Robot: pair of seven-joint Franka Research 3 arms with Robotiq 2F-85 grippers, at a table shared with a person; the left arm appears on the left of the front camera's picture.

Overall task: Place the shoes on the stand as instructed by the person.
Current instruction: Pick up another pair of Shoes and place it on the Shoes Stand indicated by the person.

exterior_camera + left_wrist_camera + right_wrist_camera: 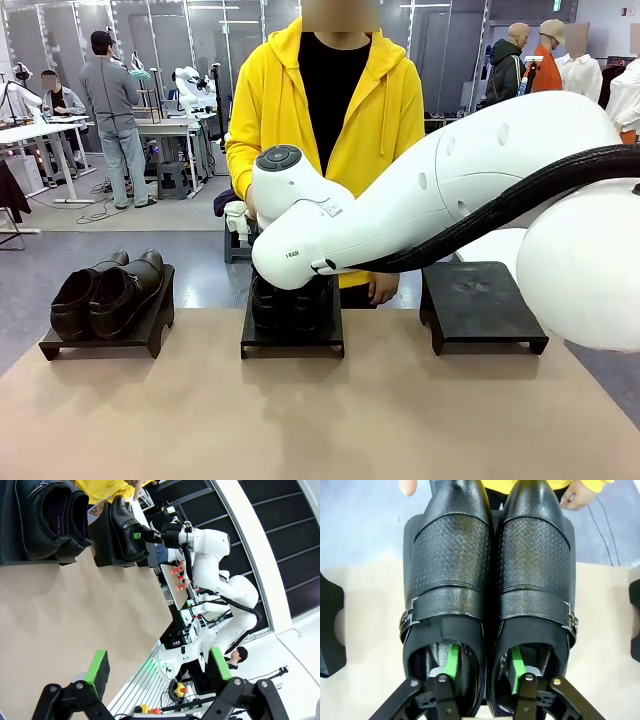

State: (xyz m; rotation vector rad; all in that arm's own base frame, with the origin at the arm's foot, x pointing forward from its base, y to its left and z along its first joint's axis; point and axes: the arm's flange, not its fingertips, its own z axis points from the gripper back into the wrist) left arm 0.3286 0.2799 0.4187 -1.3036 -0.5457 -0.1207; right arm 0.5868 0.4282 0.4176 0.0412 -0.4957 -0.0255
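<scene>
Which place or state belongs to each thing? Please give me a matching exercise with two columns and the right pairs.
Things:
1. black shoes
2. dark brown shoes
3. right-hand stand
4. left gripper

Places or states:
a. bare on top
b. on the left-hand stand
c. open, above the table, holding nothing
d. on the middle stand, one finger of the right gripper inside each shoe

Pairs: 1-d, 2-b, 3-a, 4-c

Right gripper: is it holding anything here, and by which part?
The right gripper has one finger inside each black shoe on the middle stand, at the inner heel walls. The jaws look partly spread; whether it grips cannot be told.
</scene>
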